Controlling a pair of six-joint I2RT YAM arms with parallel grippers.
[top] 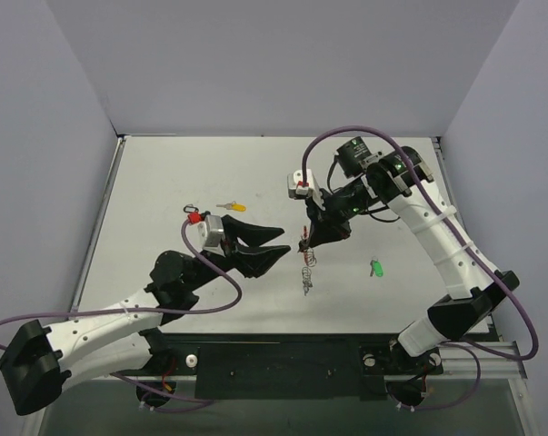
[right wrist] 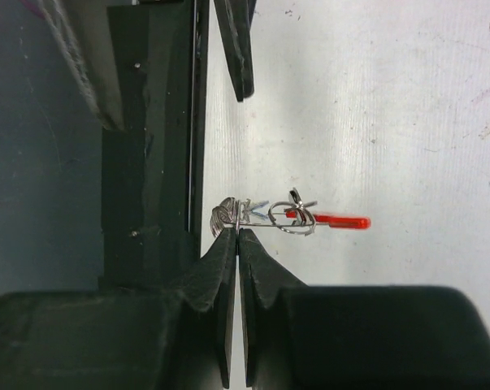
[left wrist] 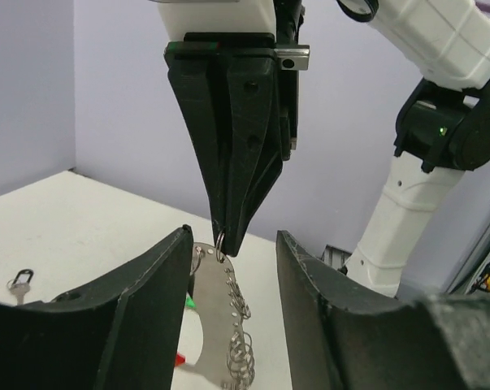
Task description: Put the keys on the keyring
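Note:
My right gripper [top: 310, 242] is shut on the top ring of the keyring [top: 307, 269] and holds it hanging above the table. The keyring is a silver coil strip with a red plastic piece [right wrist: 342, 221]. It also shows in the right wrist view [right wrist: 297, 218] at that gripper's tips [right wrist: 239, 231]. My left gripper [top: 275, 245] is open and empty just left of the keyring. In the left wrist view [left wrist: 232, 236] the keyring [left wrist: 220, 317] hangs between its two fingers. A yellow key [top: 230, 207] and a green key [top: 377, 268] lie on the table.
A small dark loop lies beside the left wrist. A small key with a dark loop [left wrist: 19, 282] lies on the table at the left of the left wrist view. The right arm [top: 437, 236] arches over the table's right side.

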